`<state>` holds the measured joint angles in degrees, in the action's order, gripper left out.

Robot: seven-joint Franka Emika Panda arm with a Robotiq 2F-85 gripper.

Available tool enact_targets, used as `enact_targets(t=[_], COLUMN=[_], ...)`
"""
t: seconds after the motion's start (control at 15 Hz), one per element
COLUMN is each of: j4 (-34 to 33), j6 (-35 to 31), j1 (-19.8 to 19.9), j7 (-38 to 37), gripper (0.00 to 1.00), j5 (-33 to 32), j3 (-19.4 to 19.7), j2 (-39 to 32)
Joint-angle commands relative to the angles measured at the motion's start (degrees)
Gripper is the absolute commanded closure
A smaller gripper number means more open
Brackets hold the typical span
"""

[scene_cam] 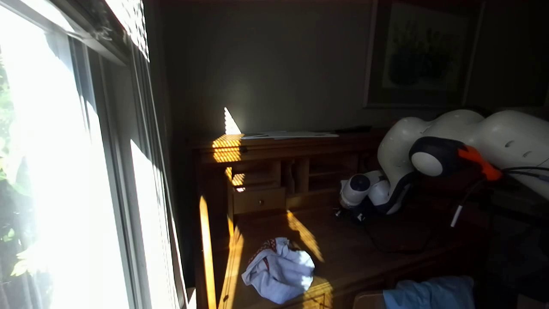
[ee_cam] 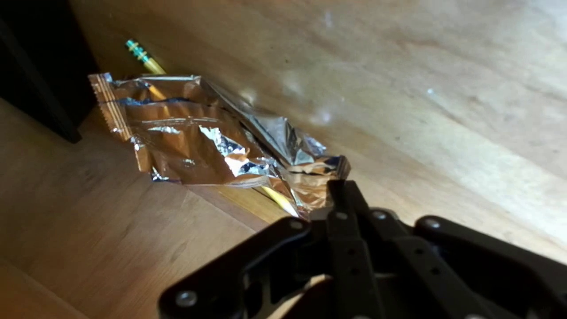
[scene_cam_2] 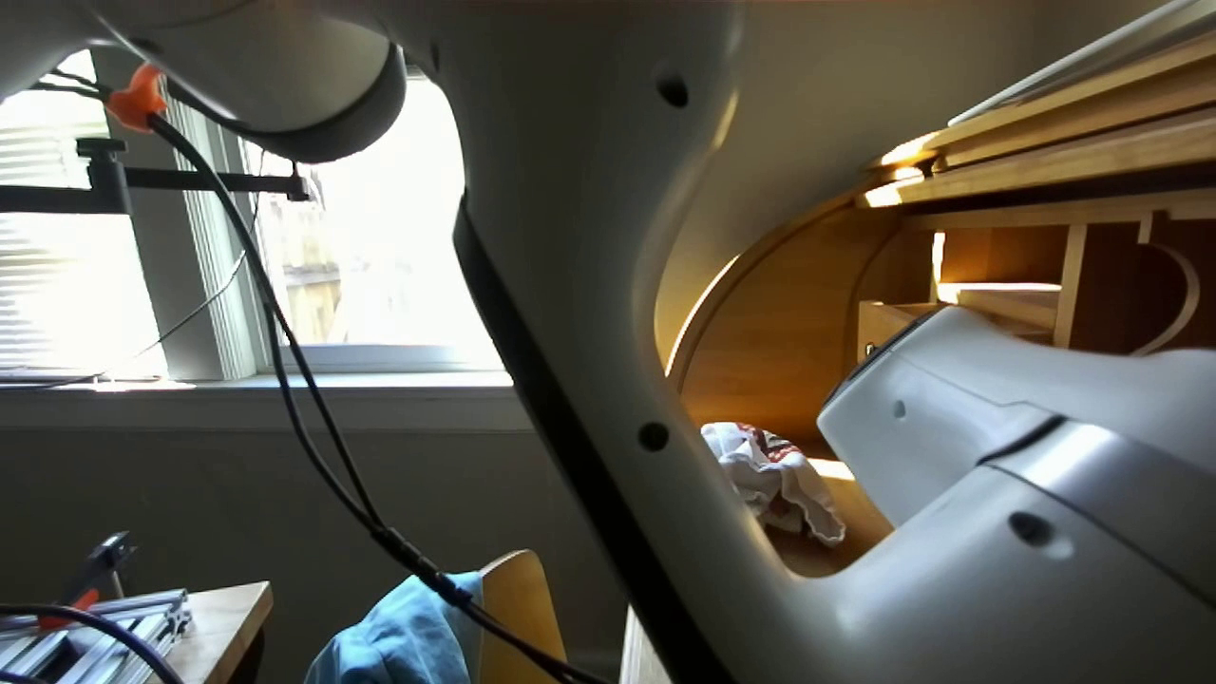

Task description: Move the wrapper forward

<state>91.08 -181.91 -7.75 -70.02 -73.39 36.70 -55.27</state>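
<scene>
The wrapper (ee_cam: 190, 137) is a shiny, crumpled, see-through orange-brown foil packet. In the wrist view it lies left of centre over a wooden desktop, its near right end at my fingertips. My gripper (ee_cam: 342, 182) has its two fingers closed together on that crimped end, which sticks out just past the tips. The rest of the wrapper stretches away to the left, over a pencil. In an exterior view the gripper (scene_cam: 349, 213) is low over the desk and dark. I cannot make out the wrapper in either exterior view.
A yellow pencil (ee_cam: 153, 65) with a green end lies under the wrapper. A dark block (ee_cam: 44, 66) stands beside it. A white cloth (scene_cam: 281, 270) lies on the desk (scene_cam: 343, 253). Cubbyholes and a small drawer (scene_cam: 259, 201) stand behind. A chair with a blue cloth (scene_cam: 429, 294) is in front.
</scene>
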Motion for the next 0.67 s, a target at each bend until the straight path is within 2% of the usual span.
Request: enact_targets(t=[0.0,0.33,0.6], j4=[0.9,4.2,11.5], j6=[0.2,3.5,9.2], j1=[-0.8,-2.6,-5.1], j7=[-3.1,-7.6,-8.2], gripper=[1.00,1.00,1.00], j5=[0.8,2.8,6.9], j3=[0.2,-1.6,-5.7], j2=[-0.3,3.0,10.7])
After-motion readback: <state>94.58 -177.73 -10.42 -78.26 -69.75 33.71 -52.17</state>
